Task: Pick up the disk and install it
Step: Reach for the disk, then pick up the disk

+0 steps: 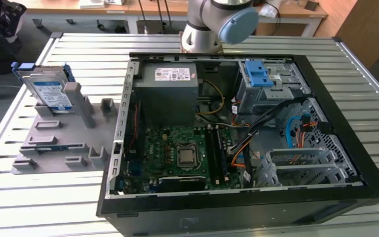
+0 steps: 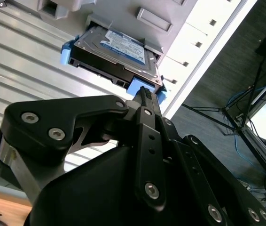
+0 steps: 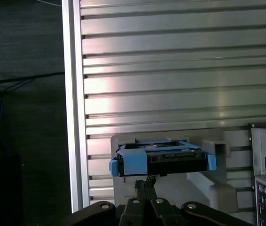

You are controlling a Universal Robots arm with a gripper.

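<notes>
Slatted alu table (image 1: pixel 51 212) carries everything. On it the open black PC case (image 1: pixel 242 215) lies on its side, insides up; all positions below are given relative to it. The robot arm (image 1: pixel 216 22) rises just beyond the case's far wall in the exterior view. A flat grey fixture (image 1: pixel 57 143) w/ slots and posts lies on the table just beside the case's wall on the exterior view's left. Inside the case, the green mobo (image 1: pixel 176 153) fills the fixture-side part of the near half. The grey PSU (image 1: pixel 170 89) w/ white sticker sits at the far end by the fixture-side wall. The grey drive cage (image 1: pixel 265 84) w/ blue latches is at the far end too, on the PSU's other side.

The disk (image 1: pixel 46 89) is outside the case. It stands free in the fixture's far corner, on the side away from the case and well apart from the drive cage. It rests on a short end, long axis approx. upright. The label face looks toward the near side of the exterior view, and one thin long edge is turned toward the case. A blue carrier (image 3: pixel 211 161) frames it. Both wrist views look onto the disk's (image 2: pixel 119 52) (image 3: pixel 170 160) upper end, w/ a blue tab (image 2: pixel 134 87) (image 3: pixel 133 162) there.

The gripper (image 2: pixel 144 92) (image 3: pixel 145 180) has its fingers pressed together w/ no gap and nothing held. It points at the disk's upper end. In the second wrist view the tips overlap the tab, but contact can't be judged there.
</notes>
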